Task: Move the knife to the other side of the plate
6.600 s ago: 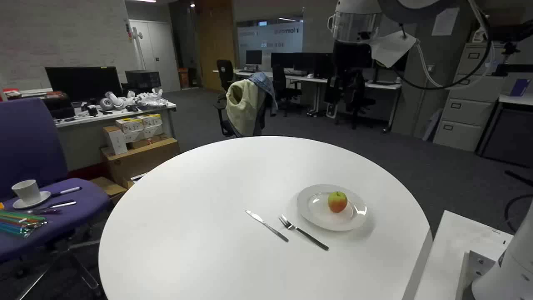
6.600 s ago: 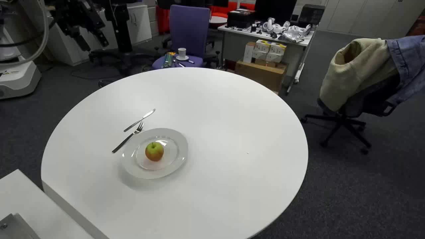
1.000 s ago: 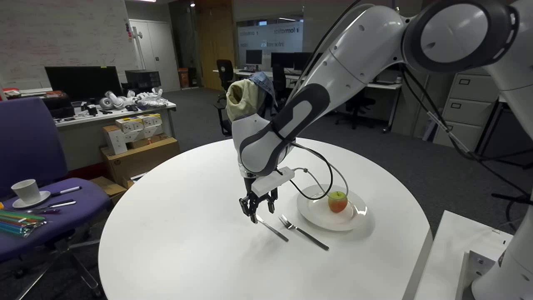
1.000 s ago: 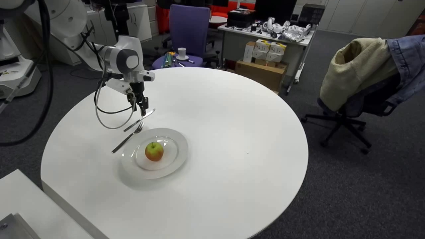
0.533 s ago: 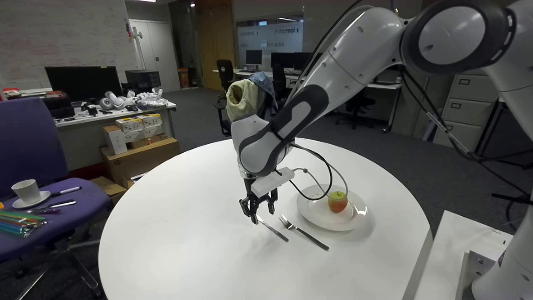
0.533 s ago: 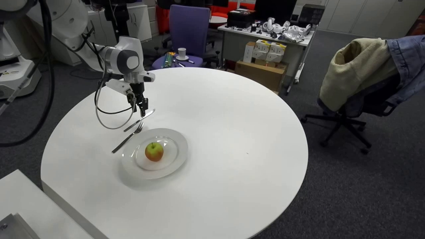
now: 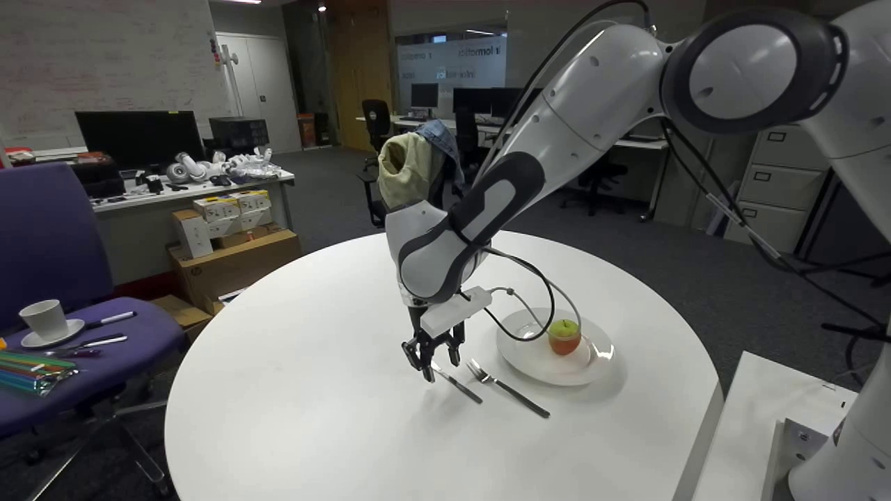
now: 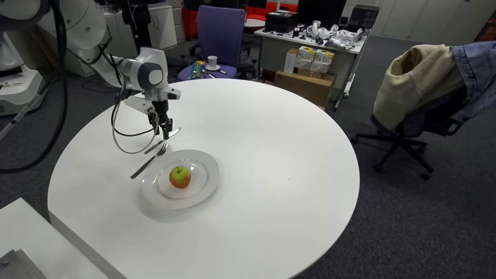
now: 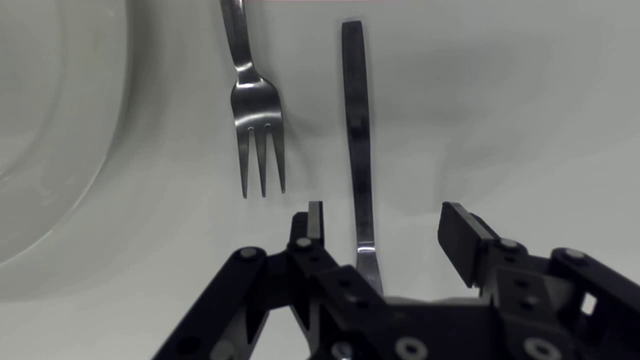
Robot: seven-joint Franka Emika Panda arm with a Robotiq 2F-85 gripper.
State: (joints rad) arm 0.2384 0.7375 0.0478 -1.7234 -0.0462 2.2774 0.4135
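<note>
The thin silvery knife (image 9: 359,145) lies flat on the white table, with its handle in full view and its blade partly hidden under my gripper. It also shows in both exterior views (image 7: 463,390) (image 8: 153,146). My gripper (image 9: 381,205) points down, open and empty. Its fingers are on either side of the knife near where handle meets blade, with the knife closer to the left finger in the wrist view. In an exterior view the gripper (image 7: 441,369) is low above the blade end. The white plate (image 7: 522,358) holds an apple (image 7: 564,346).
A fork (image 9: 256,102) lies between the knife and the plate, its tines close to the left finger in the wrist view. The arm's cables (image 7: 550,299) hang in front of the plate. A purple chair (image 7: 132,348) with a cup and saucer stands beyond the round table's edge.
Since 6.6 s ago the arm has come in over the table to the knife. In the last half second the gripper has lowered slightly. Knife, fork, plate and apple have not moved.
</note>
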